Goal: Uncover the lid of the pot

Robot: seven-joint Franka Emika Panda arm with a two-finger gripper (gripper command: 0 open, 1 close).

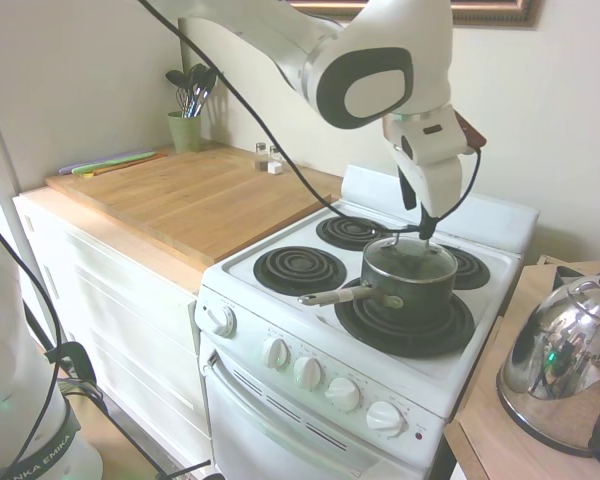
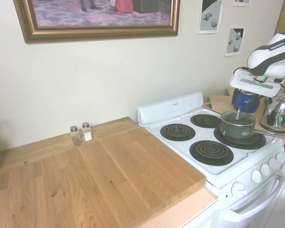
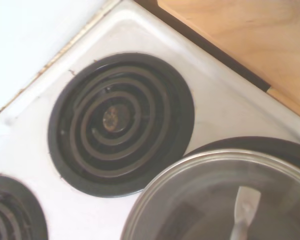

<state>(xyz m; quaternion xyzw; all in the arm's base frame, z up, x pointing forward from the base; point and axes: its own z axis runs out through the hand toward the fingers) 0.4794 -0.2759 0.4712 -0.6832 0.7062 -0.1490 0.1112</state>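
We see glass lid (image 1: 410, 262) seated on dark saucepan (image 1: 408, 285), front burner of white stove (image 1: 280, 300). End effector (image 1: 426, 228) directly above lid's loop handle (image 3: 242, 212); finger spread: cannot tell. We judge nothing lifted yet; grasp and removal remain.

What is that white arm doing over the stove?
The robot arm is reaching down toward a small dark pot that sits on a front coil burner of the white stove. Its end effector is right above the glass lid, at the lid's metal loop handle. The lid is on the pot, not yet lifted. I can't tell whether the handle is gripped. A shiny kettle stands on the counter beside the stove.
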